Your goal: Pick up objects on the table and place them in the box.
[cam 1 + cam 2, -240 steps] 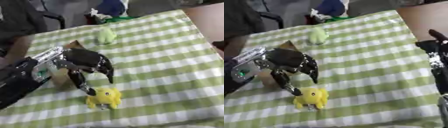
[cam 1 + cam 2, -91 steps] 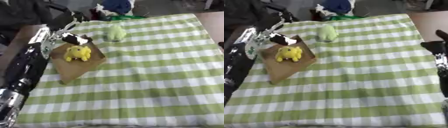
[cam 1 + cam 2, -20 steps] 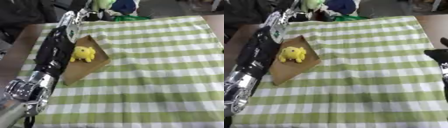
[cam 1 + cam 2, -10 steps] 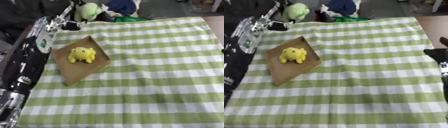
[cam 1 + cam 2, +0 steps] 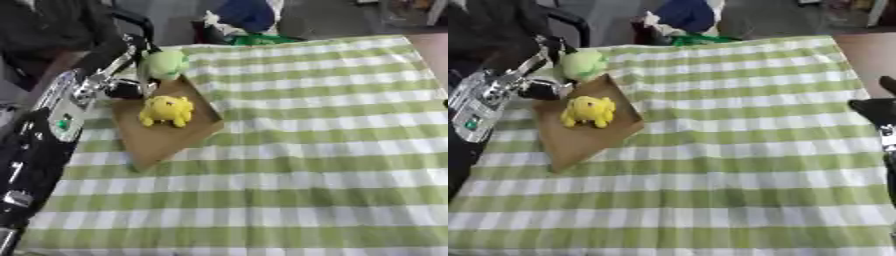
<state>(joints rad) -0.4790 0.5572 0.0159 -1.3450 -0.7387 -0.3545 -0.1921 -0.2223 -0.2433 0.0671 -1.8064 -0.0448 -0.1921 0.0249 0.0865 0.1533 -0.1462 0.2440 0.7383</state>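
Observation:
A flat brown cardboard box [image 5: 164, 139] lies on the left part of the green checked tablecloth [image 5: 315, 150]. A yellow plush toy [image 5: 166, 110] sits inside the box. A pale green plush toy [image 5: 164, 63] hangs just over the box's far corner, and my left hand [image 5: 129, 79] is shut on it, with the arm running in from the lower left. My right hand [image 5: 875, 111] shows at the right edge of the right eye view, open and holding nothing, far from the box.
A blue bundle [image 5: 248, 15] and a green cloth [image 5: 258, 39] lie past the table's far edge. A dark chair [image 5: 131, 22] stands at the back left. Bare brown tabletop [image 5: 868, 47] shows at the right, beyond the cloth.
My left hand has brought the green toy from the far part of the cloth to the box's far corner. The yellow toy stays in the box.

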